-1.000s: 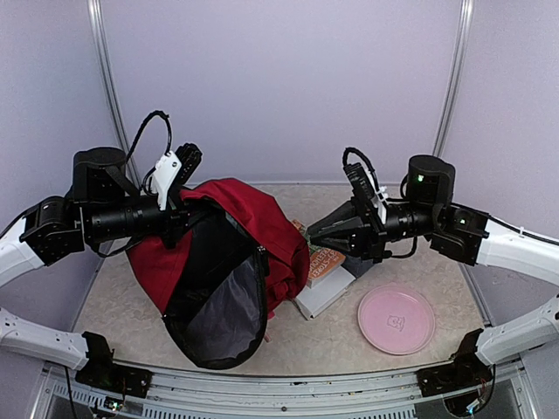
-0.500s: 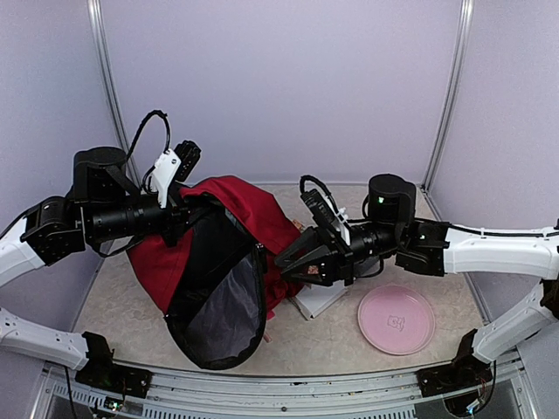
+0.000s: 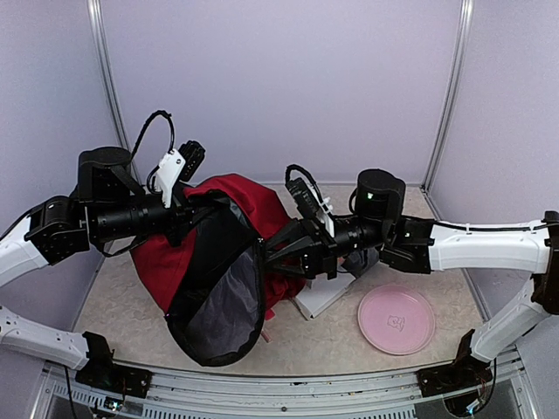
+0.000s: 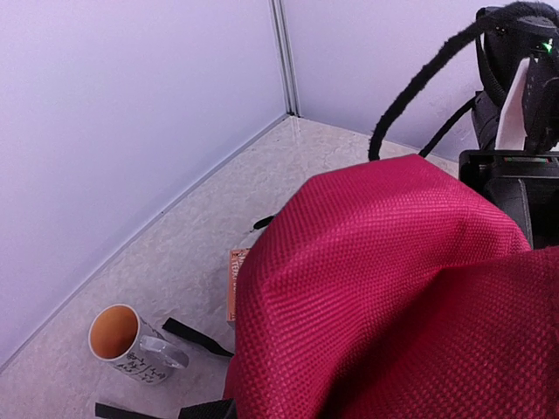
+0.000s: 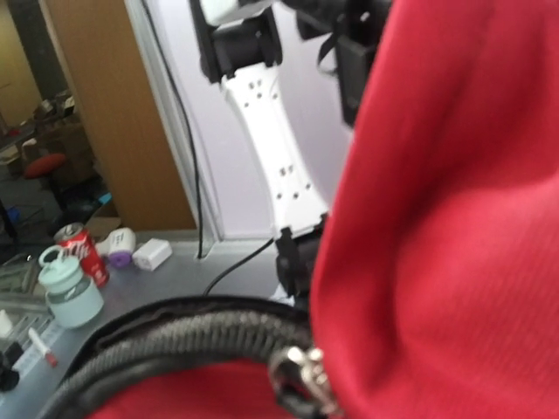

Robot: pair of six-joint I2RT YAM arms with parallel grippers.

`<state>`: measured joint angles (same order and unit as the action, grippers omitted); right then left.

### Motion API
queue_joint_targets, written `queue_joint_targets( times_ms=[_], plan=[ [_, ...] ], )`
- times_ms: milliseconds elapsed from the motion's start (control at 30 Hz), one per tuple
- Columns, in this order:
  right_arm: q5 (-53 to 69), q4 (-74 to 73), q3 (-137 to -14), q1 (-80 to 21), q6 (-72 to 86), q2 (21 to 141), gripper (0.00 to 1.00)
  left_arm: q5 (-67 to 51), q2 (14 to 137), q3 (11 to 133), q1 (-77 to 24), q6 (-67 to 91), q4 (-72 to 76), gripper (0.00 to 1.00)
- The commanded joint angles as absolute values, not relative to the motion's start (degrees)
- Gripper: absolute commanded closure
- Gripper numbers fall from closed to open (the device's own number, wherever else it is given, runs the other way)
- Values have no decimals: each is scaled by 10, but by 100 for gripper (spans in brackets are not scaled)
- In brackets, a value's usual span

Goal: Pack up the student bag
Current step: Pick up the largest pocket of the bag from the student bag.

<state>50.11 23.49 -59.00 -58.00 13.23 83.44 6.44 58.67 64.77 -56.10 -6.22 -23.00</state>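
Observation:
The student bag [image 3: 253, 209], dark red with a black rim, stands open towards the front and shows a grey lining [image 3: 223, 314]. My left gripper [image 3: 194, 209] is shut on the bag's top edge and holds it up. In the left wrist view red fabric [image 4: 393, 288] covers the fingers. My right gripper [image 3: 271, 257] is at the right rim of the opening. The right wrist view shows the black zipper track [image 5: 175, 340], a metal slider [image 5: 301, 380] and red fabric [image 5: 437, 218] very close. Its fingers are hidden.
A white book with an orange cover [image 3: 325, 292] lies under the right arm, right of the bag. A pink plate [image 3: 396, 319] sits at the front right. A white mug [image 4: 118, 336], an orange book edge [image 4: 234, 284] and a black strap [image 4: 196, 338] lie behind the bag.
My right arm has swung left from above the book to the bag's right rim. My left gripper still holds the bag's top.

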Motion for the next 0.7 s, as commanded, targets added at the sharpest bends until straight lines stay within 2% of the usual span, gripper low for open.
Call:
queue_joint_targets(
  times_ms=[0,67,100,400,667],
  plan=[
    [472,270,-613,-586,159,850,77,56,585,655,-568,-56,-175,100],
    [467,261,-615,-586,159,852,97,54,584,655,-569,-56,-175,100],
    [463,256,-613,-586,156,850,100,50,584,654,-569,-57,-175,100],
    [428,200,-578,-548,172,830,100,-12,552,640,-577,-84,-164,100],
    [425,166,-530,-497,181,810,100,-7,541,649,-577,-99,-174,100]
  ],
)
